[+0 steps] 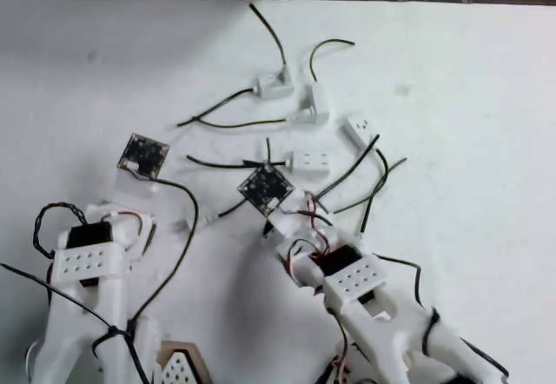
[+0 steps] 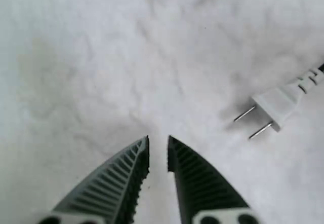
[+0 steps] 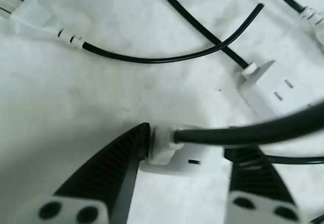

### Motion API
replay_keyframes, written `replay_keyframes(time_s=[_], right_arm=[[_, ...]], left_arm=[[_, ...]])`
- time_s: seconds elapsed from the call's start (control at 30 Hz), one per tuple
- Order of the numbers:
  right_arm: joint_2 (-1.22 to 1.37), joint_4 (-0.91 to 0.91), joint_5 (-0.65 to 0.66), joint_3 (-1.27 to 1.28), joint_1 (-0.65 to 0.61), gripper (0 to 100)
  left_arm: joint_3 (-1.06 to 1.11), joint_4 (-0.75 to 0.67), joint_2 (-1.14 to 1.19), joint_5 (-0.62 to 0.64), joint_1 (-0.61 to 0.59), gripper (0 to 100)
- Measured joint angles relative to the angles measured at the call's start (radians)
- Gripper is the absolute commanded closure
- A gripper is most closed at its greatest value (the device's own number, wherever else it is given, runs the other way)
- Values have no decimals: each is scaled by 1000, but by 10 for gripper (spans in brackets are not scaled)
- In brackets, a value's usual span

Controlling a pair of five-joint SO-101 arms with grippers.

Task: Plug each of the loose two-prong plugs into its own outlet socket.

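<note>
Right claw (image 3: 191,143) astride white plastic cord-end block (image 3: 174,162), black cable trailing from it; clamped or merely round it, cannot tell. White plastic two-slot outlet socket (image 3: 273,84) near, right of frame. Left claw (image 2: 158,140) nearly closed, empty, over white table surface (image 2: 101,57). White two-prong plug (image 2: 271,105) lies right of centre, prongs bare. Plug likely light, rigid, slick, its cable springy. Best hold: flat sides of body, behind prongs.

Your left gripper (image 2: 158,142) shows two grey ribbed fingers (image 2: 119,183) with a narrow gap between the tips and nothing in it. A white two-prong plug (image 2: 277,104) lies flat on the white table (image 2: 101,57) near the frame's edge, apart from the fingers, with its metal prongs angled toward them.
</note>
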Motion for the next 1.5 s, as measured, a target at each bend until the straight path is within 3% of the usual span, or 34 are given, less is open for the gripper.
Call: replay_keyframes(time_s=[0.17, 0.33, 0.47, 0.7, 0.93, 1.1, 1.23, 1.5], right_arm=[[-273, 296, -3, -143, -29, 604], [-512, 620, -95, -322, -60, 604], [-588, 775, -170, -359, 26, 604], [-609, 815, -218, -365, 331, 604], [-609, 815, -218, -365, 499, 604], [-609, 815, -218, -365, 523, 604], [-609, 815, -218, -364, 531, 604], [-609, 815, -218, -354, 529, 604]], left_arm=[[0, 0, 0, 66, 0, 734], [-40, 0, 0, 101, 0, 728], [-86, 35, 0, 101, 75, 728], [-173, 146, 0, 110, 362, 717], [-187, 149, 0, 155, 560, 664], [-187, 127, 0, 201, 697, 664], [-187, 29, 34, 232, 732, 664], [-364, -51, 414, 245, 740, 705]])
